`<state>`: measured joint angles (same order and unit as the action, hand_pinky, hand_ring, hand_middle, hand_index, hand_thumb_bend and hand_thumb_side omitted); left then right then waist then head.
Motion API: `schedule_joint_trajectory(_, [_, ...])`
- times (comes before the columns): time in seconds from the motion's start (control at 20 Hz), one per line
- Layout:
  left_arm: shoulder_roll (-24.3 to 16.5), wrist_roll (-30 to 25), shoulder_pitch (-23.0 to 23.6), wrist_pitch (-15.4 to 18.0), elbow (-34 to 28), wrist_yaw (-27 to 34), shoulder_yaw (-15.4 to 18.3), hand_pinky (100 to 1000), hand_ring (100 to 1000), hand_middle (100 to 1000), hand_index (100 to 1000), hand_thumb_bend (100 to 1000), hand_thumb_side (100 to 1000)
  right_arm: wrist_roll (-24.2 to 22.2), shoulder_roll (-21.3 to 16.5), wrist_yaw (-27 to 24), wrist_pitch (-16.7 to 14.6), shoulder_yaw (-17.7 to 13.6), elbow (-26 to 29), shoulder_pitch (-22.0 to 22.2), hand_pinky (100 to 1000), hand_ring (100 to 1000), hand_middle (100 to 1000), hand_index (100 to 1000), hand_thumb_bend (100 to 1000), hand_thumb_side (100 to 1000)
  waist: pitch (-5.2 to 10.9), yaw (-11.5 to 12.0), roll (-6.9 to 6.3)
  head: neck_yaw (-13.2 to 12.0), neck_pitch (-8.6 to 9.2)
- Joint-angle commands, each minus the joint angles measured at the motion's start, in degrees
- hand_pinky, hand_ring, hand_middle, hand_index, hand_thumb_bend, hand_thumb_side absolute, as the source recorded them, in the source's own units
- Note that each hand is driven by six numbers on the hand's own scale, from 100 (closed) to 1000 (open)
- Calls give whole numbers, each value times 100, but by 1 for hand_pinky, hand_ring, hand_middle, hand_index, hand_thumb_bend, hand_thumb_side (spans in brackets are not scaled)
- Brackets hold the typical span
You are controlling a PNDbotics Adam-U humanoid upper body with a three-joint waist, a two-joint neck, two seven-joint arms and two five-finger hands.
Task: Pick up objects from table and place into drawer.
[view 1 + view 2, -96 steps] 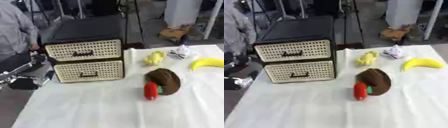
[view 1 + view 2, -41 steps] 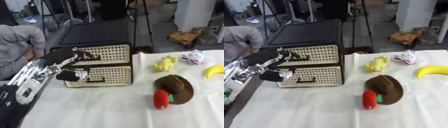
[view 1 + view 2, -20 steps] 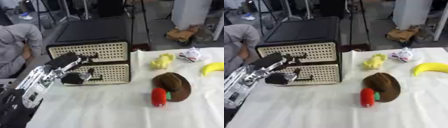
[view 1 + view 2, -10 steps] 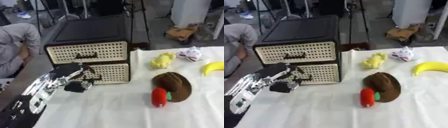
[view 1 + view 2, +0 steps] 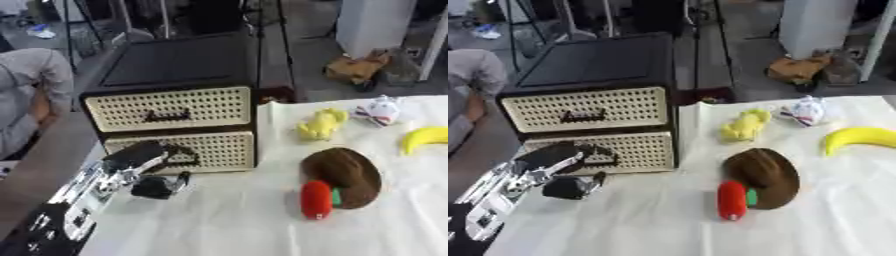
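While left hand (image 5: 153, 167) sits at lower drawer (image 5: 188, 150) front w/ fingers wide open beside the dark handle (image 5: 182, 156), looks like step one: opening the drawer, both drawers shut for now, right hand out of view. Nothing picked up yet — banana (image 5: 426, 138), yellow toy (image 5: 321, 125), white toy (image 5: 380, 111), brown round thing (image 5: 343, 170) & red piece (image 5: 316, 199) all lying on white cloth (image 5: 262, 220) right of the cabinet (image 5: 175, 95), well apart from the hand. Next prob. needs a straight pull toward the body w/o dragging the cabinet, then a reach across for the nearest item.
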<state>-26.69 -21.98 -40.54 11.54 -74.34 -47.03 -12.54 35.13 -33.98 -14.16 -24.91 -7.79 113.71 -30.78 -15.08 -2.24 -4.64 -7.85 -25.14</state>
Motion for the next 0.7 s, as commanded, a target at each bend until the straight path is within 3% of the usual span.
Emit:
schedule_joint_trajectory(0.05, [-91, 93, -134, -21, 21, -207, 58, 100, 100, 100, 892, 100, 659, -20, -79, 20, -16, -61, 88, -93, 581, 736, 602, 737, 100, 848, 72, -11, 25, -27, 91])
schedule_joint_trajectory(0.25, [-84, 185, -144, -31, 103, -468, 69, 100, 100, 100, 858, 100, 654, -38, -75, 21, -12, -63, 88, -87, 581, 736, 602, 737, 100, 847, 52, -10, 22, -30, 101])
schedule_joint_trajectory(0.7, [-90, 366, -144, -87, 253, -781, 102, 100, 100, 100, 888, 100, 642, -64, -65, 14, -3, -67, 88, -60, 582, 737, 601, 737, 100, 846, 52, 7, 29, -72, 110])
